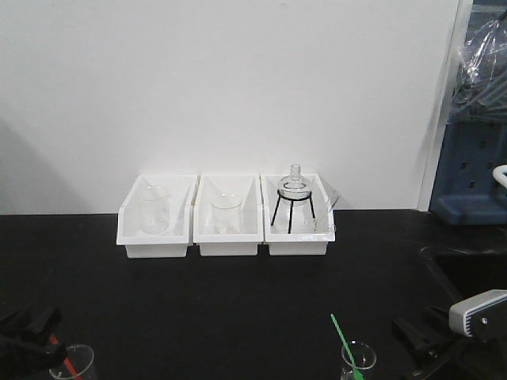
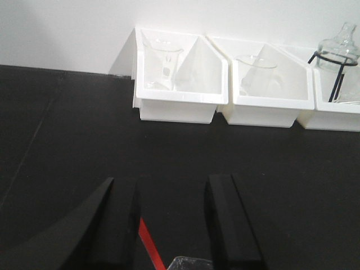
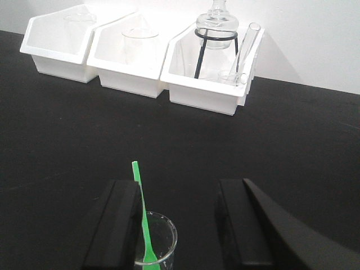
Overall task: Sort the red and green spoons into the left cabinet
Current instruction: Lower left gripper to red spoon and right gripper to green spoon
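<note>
On the black tabletop (image 1: 238, 293), close to the white wall, three white bins stand in a touching row. The left bin (image 1: 154, 241) holds a clear beaker (image 1: 154, 214), the middle bin (image 1: 228, 241) holds a second beaker (image 1: 226, 215), and the right bin (image 1: 297, 241) holds a glass flask (image 1: 295, 190) on a black wire stand, with a test tube (image 3: 247, 48) leaning in its corner. Nearer the robot, well apart from the bins, two small glass cups stand on the tabletop, one at each side. The red spoon (image 2: 149, 239) stands tilted in the left cup (image 1: 83, 364), its bowl hidden and its handle rising toward the left. The left gripper (image 2: 171, 185) hovers over it with its jaws spread wide. The red handle lies in the gap, just beside the left-hand finger in the wrist view; whether it touches that finger cannot be told. The green spoon (image 3: 140, 202) stands in the right cup (image 3: 163, 232), bowl at the bottom and handle leaning up toward the bins. The right gripper (image 3: 179, 188) is spread apart but still short of it, off to the right of the cup, with the green handle seen beyond the left-hand finger in the wrist view and the other finger well clear. Neither spoon is pinched. At the far right edge of the front view a blue unit (image 1: 471, 174) stands beyond the table.
</note>
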Controlling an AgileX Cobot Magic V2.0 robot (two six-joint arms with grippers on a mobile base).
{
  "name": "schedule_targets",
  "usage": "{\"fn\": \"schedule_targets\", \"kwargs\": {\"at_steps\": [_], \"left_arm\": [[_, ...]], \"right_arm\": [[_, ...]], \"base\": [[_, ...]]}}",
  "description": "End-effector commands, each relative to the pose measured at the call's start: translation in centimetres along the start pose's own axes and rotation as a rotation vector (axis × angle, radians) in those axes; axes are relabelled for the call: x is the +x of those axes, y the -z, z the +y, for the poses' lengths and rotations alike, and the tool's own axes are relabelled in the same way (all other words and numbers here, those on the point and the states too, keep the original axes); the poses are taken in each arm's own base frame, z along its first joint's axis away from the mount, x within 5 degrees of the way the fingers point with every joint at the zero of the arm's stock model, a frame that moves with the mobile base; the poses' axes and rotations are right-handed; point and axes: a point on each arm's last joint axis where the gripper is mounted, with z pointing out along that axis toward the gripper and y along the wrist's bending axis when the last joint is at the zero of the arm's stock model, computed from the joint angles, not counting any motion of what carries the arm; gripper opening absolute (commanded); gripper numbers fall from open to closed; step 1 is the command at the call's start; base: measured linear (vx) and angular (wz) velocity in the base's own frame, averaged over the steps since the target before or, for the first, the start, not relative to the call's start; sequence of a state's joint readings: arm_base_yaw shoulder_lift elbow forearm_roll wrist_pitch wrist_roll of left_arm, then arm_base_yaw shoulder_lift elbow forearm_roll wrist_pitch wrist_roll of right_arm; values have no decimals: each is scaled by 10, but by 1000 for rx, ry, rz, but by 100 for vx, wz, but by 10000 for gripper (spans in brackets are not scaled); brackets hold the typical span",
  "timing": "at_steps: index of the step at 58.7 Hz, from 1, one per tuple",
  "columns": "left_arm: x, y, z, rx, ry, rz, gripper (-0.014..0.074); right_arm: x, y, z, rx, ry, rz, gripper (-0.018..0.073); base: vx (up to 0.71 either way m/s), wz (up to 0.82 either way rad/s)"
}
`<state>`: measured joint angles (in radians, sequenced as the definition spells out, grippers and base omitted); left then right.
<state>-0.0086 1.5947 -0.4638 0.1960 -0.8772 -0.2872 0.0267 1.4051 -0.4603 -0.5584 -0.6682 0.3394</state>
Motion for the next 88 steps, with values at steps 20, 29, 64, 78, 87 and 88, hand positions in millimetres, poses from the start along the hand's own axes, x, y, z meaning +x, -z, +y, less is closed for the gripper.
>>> {"fn": "schedule_targets", "kwargs": {"at_steps": [20,29,64,78,87,88], "left_arm": [[-8,-14,9,-66,90,-150,494],[0,-18,8,-29,152,-137,494],[6,-39,10,0,218,-143,468],[6,-39,10,1,256,-144,345],[6,-39,10,1,262,-144,256],[6,-39,10,1,262,-144,243]], "right_arm": [[-22,1,0,-12,13,-129,389],[-22,1,0,-12,13,-129,389],[-21,1,-1,-12,12,-127,389],[-23,0,-1,-13,16,-129,389],[-32,-9,-3,-33,46,-141,389],[-33,-11,-3,-37,47,-142,389]], "base": [[0,0],[0,0],[0,0],[0,0],[0,0],[0,0]]}}
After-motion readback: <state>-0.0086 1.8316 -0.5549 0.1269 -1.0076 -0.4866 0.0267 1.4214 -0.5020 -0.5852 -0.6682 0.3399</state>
